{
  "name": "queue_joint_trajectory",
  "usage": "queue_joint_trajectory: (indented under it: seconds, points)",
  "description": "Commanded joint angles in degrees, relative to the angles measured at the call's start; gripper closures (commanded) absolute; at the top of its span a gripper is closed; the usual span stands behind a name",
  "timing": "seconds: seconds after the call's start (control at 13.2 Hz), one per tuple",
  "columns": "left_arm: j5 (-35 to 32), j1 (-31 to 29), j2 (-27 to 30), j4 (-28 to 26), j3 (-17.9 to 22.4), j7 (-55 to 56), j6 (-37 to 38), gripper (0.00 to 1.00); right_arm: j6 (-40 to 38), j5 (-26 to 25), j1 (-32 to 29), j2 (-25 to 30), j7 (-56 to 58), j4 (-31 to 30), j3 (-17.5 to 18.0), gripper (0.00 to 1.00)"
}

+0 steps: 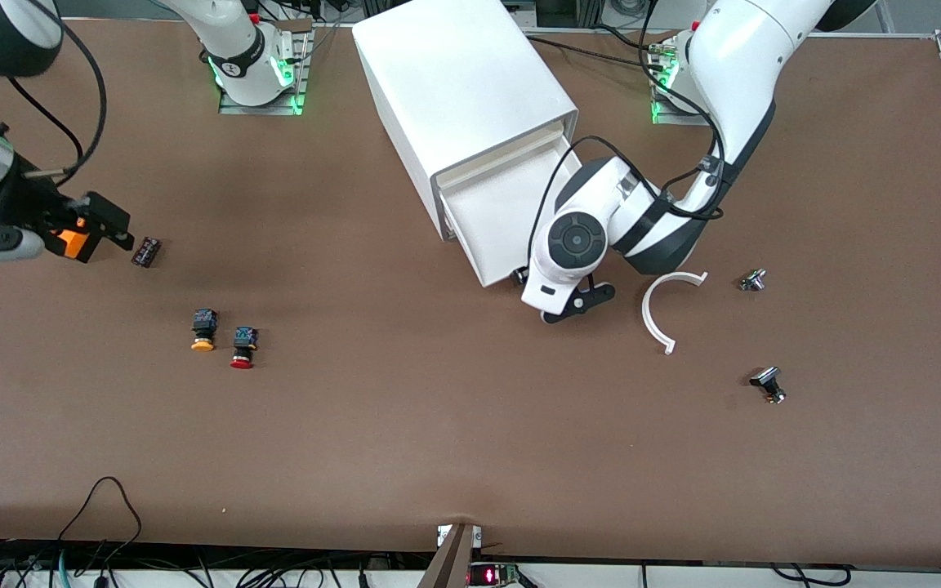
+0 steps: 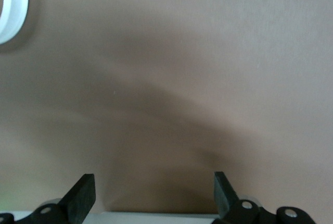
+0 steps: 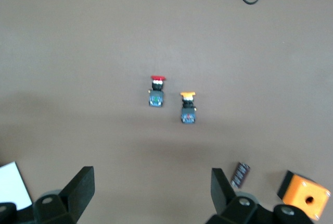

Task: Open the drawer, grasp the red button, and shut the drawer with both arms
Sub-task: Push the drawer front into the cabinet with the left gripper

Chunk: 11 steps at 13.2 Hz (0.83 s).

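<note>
Drawer (image 1: 491,216) stood pulled out of the cabinet (image 1: 458,90), its front touching the left gripper (image 1: 556,298), whose fingers gaped wide and empty. Red button (image 1: 243,348) lay on the table (image 1: 470,441) at four o'clock from the open, empty right gripper (image 1: 107,220).

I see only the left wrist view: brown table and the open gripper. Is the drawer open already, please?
Observer: Yes. The drawer stands pulled out of the cabinet; the left gripper is over the table at the drawer's front.
Operator: Where is the red button?
Observer: The red button lies on the table toward the right arm's end, beside an orange-capped button.
Operator: And the right gripper?
Observer: The right gripper hangs open over the table at that same end, holding nothing.
</note>
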<state>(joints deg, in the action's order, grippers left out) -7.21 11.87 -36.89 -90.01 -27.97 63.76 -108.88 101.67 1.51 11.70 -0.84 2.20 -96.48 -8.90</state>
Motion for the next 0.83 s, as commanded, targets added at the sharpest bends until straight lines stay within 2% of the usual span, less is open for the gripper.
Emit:
queue_joint_trajectory:
  seconds: [0.0,0.23,0.38,0.53,0.76]
  points:
    - [-0.79,-0.80,3.32,-4.56,-2.43,1.19,0.24,0.00,-4.27,-1.42,0.25,3.46,-2.37,0.49,1.34,0.01]
    - [0.17,-0.97,3.58,-5.09,-4.80,1.27,3.31,0.00,-9.02,-1.51,0.78,3.47,-6.22,3.83,1.43,0.01]
    - [1.93,-0.89,4.63,-5.18,-5.07,1.27,4.11,0.00,-9.91,-1.60,-1.49,3.65,-8.00,4.19,3.09,0.01]
    - [2.20,-0.89,4.64,-5.18,-6.04,1.27,4.47,0.00,-9.91,-1.51,-5.53,3.65,-7.39,4.19,6.16,0.01]
    - [2.20,-0.27,4.64,-6.41,-6.48,1.36,4.38,0.00,-9.91,-1.60,-12.74,3.74,-7.39,4.19,13.02,0.01]
